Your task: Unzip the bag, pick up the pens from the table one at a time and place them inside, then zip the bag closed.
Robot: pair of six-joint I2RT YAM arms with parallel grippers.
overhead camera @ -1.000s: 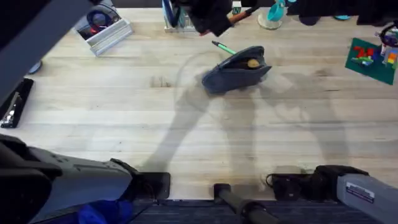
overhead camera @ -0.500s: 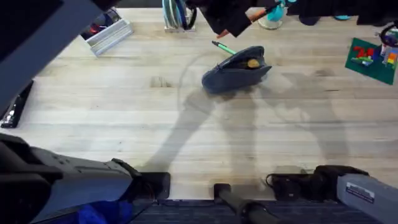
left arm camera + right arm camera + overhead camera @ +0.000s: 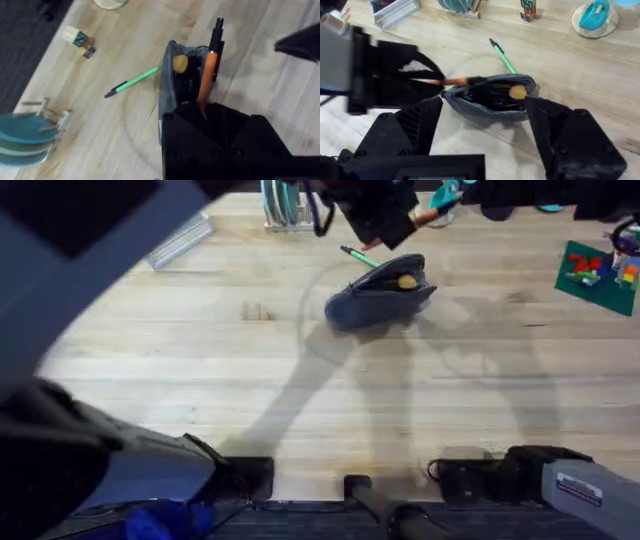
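The left gripper (image 3: 202,112) was pinched on the orange pen (image 3: 207,79) above the open bag (image 3: 380,292). The right gripper (image 3: 485,127) was spread wide, touching nothing. The green pen (image 3: 358,256) lay just beside the bag at upper centre.

Matt fabric bag (image 3: 380,298) on grained wooden table (image 3: 200,360).
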